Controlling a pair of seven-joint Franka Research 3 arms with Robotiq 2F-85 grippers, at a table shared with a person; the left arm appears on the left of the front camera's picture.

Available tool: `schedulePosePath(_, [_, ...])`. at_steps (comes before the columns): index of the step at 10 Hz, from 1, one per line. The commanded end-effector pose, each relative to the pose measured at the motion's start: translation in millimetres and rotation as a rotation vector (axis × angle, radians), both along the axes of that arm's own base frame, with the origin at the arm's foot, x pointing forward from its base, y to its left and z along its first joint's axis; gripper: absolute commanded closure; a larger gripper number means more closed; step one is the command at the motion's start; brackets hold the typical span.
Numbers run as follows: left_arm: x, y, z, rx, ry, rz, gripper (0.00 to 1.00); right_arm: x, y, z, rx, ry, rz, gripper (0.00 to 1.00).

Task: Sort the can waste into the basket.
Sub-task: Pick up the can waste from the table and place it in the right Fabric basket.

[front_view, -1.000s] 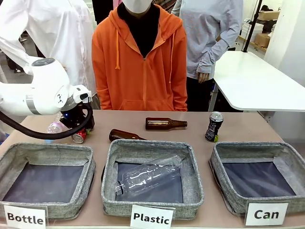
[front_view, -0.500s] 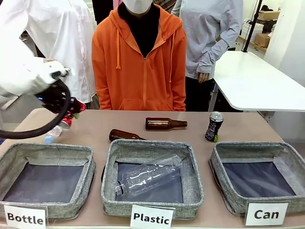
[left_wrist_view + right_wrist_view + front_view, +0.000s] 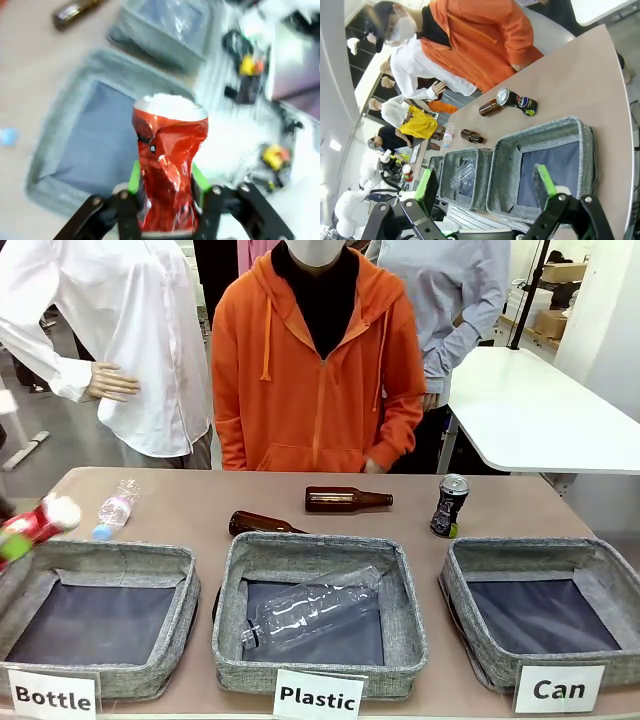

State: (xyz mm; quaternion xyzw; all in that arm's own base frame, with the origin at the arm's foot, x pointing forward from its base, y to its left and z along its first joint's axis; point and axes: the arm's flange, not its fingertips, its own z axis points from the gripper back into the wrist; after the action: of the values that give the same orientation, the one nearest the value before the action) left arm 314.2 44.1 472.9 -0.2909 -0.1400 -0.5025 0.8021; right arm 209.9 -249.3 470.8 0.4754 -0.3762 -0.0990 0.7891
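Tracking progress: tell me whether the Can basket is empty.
Empty: the Can basket holds nothing; its dark lining lies bare.

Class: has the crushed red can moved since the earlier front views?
Yes. Gripped by the left gripper, the crushed red can has gone leftward: from right of the clear plastic bottle on the table to left of it.

Front view faces across the table (image 3: 200, 502); the left wrist view looks down, the right one sideways, both sharing the middle basket (image 3: 405, 610).
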Motion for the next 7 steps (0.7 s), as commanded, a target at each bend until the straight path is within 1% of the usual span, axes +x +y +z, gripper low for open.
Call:
schedulePosePath(1, [-15.7, 11.4, -4.4, -0.061, -0.168, -0.132, 1.0, 2.3, -1.3, 1.9, -0.001, -0.038, 0.001, 0.0])
schedulePosePath(2, [0.0, 0.0, 0.0, 0.0, 0.0, 0.0, 1.0, 2.3, -1.3, 1.9, -0.001, -0.038, 0.001, 0.0])
schedulePosePath(6, [0.0, 0.0, 0.0, 0.0, 0.0, 0.0, 1.0, 2.3, -1.3, 1.9, -0.001, -0.038, 0.001, 0.0])
schedulePosePath(7, [-4.4, 1.8, -4.1, 0.008, -0.004, -0.024, 0.59, 2.3, -1.3, 1.9, -0.001, -0.038, 0.001, 0.0])
